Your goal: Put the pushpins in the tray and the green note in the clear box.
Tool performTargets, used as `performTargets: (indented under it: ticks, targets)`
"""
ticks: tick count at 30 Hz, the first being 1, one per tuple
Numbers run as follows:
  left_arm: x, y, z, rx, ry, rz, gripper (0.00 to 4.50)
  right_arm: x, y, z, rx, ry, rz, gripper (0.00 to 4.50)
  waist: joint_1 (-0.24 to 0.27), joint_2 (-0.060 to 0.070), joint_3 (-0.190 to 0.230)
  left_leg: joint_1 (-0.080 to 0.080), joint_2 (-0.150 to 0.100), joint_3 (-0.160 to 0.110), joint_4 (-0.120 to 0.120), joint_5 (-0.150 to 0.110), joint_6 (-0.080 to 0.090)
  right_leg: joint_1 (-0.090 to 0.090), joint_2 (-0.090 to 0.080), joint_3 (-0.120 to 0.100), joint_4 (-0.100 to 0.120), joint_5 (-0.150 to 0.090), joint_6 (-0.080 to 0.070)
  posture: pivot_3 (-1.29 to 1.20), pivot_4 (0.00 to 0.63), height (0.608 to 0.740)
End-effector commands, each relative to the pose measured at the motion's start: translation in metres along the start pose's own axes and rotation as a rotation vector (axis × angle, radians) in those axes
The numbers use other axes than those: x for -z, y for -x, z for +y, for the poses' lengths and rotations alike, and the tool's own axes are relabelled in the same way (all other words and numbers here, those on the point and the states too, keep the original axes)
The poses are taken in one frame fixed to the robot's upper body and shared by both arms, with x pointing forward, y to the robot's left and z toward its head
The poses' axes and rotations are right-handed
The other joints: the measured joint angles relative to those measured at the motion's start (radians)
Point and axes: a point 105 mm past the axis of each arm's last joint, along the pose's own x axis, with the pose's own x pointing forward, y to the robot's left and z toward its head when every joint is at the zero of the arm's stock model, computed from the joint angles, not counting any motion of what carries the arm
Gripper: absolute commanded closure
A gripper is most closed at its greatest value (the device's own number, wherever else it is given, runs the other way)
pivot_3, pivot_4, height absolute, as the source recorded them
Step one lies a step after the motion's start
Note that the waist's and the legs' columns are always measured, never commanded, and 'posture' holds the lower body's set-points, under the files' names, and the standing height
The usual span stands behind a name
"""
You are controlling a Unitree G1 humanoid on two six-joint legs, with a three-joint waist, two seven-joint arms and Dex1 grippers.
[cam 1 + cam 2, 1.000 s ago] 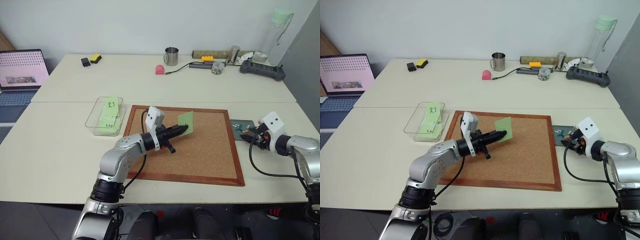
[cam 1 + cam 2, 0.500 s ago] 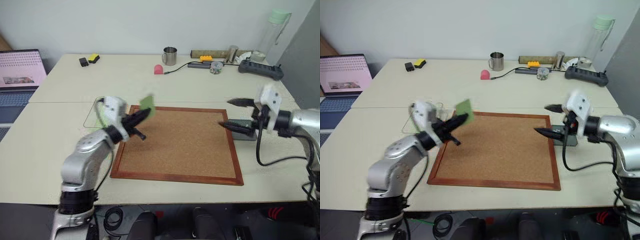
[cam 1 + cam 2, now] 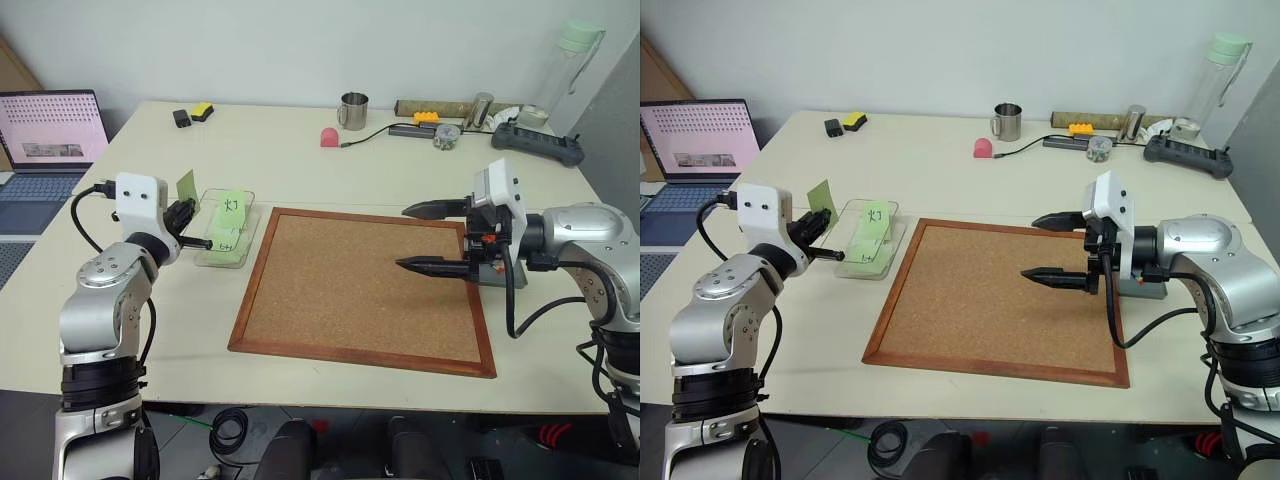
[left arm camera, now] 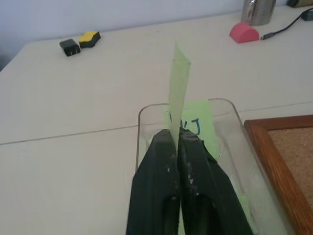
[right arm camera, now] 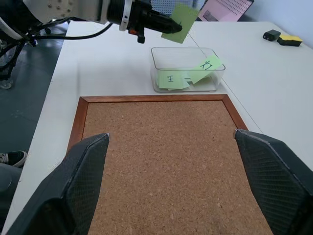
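**Carrying the green note to the clear box.**
My left gripper [image 3: 200,229], at the left of the frame, pinches the green note [image 3: 186,185] upright beside the clear box [image 3: 228,228]; I should lower it over the box's open middle before letting go, so that the paper falls flat inside. My right gripper [image 3: 421,238] hangs wide open and empty above the cork board [image 3: 370,296].
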Motion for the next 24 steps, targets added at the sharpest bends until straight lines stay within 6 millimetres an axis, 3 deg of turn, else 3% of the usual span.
performTargets:
  ticks: [1, 8, 12, 16, 19, 24]
  targets:
    - [-0.020, -0.001, -0.001, 0.028, -0.046, -0.052, 3.51, -0.010, 0.002, 0.005, -0.011, 0.041, -0.022, 0.21, 0.000, 0.000, 0.000, 0.000, 0.000, 0.000, 0.000, 0.000, 0.000, 0.000, 0.000, 0.000, 0.000, 0.000, 0.000, 0.00, 0.150, 0.740]
    - [-0.023, 0.003, -0.007, 0.085, -0.089, -0.052, 2.07, -0.008, 0.005, 0.004, 0.014, 0.033, -0.015, 0.21, -0.001, 0.000, 0.000, 0.000, 0.000, 0.000, 0.000, 0.000, 0.000, 0.000, 0.000, 0.000, 0.000, 0.000, 0.000, 0.00, 0.150, 0.740]
    - [-0.031, 0.020, -0.002, 0.161, -0.201, -0.036, 1.34, -0.002, 0.019, -0.005, 0.089, 0.046, 0.019, 0.21, -0.003, -0.001, 0.000, 0.000, 0.000, 0.000, 0.000, 0.000, 0.000, -0.001, 0.000, 0.000, 0.000, 0.000, 0.000, 0.00, 0.150, 0.740]
    - [-0.020, 0.052, 0.011, 0.297, -0.375, 0.083, 1.34, 0.015, 0.050, -0.021, 0.222, 0.047, 0.095, 0.21, -0.007, 0.000, 0.001, -0.001, 0.001, 0.002, -0.001, 0.000, 0.000, -0.002, 0.000, 0.001, 0.000, 0.000, 0.000, 0.00, 0.150, 0.740]
    - [-0.007, 0.076, 0.038, 0.311, -0.467, 0.187, 1.34, 0.033, 0.083, -0.033, 0.320, 0.041, 0.183, 0.21, -0.007, 0.000, 0.001, 0.000, 0.001, 0.005, -0.002, 0.000, 0.000, -0.002, 0.000, 0.002, -0.001, 0.000, -0.001, 0.00, 0.150, 0.740]
    - [0.008, 0.106, 0.072, 0.349, -0.478, 0.305, 1.34, 0.054, 0.124, -0.032, 0.354, 0.061, 0.339, 0.21, -0.006, 0.001, 0.001, -0.001, 0.003, 0.007, -0.002, 0.000, 0.000, -0.002, 0.000, 0.000, -0.005, -0.001, -0.002, 0.00, 0.150, 0.740]
